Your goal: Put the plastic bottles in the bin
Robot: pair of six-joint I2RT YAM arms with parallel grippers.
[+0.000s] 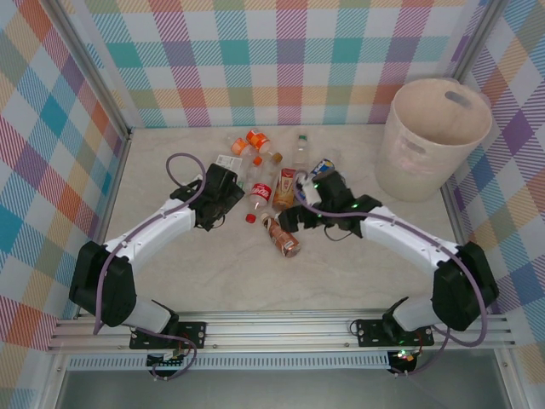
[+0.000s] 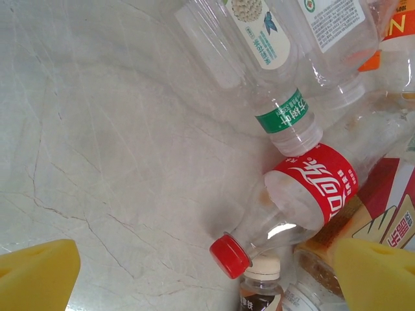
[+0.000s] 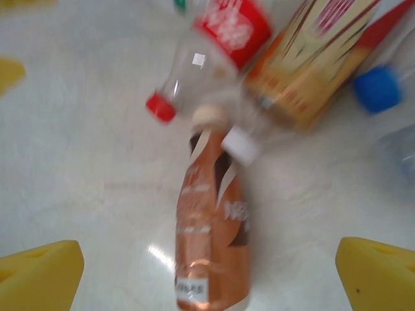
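- Top external: the plastic bottles (image 1: 272, 175) lie in a loose pile mid-table. The bin (image 1: 409, 162) stands well apart from them in the far right corner, so we'd call this job barely started. The left gripper (image 1: 228, 194) sits at the pile's left edge and the right gripper (image 1: 294, 215) at its near right edge. Both claws are spread wide and neither has hold of anything.
- Left wrist: the yellow fingers (image 2: 39, 275) sit far apart at the bottom corners with nothing pinched. The red-label bottle (image 2: 311, 188) lies diagonally with its red cap (image 2: 230, 254) towards us, and it's touching its neighbours. We reckon closing here risks catching two bottles at once, or slipping off the tapered neck. If we go for it, we'd aim for the labelled body.
- Right wrist: it's blurry, but the copper-brown bottle (image 3: 211, 240) lies lengthwise right between the open pads (image 3: 379, 272). Its cap end is against the pile and its body rests on bare table (image 3: 78, 162). That looks like the easiest first pick to us, and the bin is on this arm's side too. We'd come straight down, close on the mid-body and lift well clear of the pile. Then we'd go high enough to clear that tall rim before letting go.
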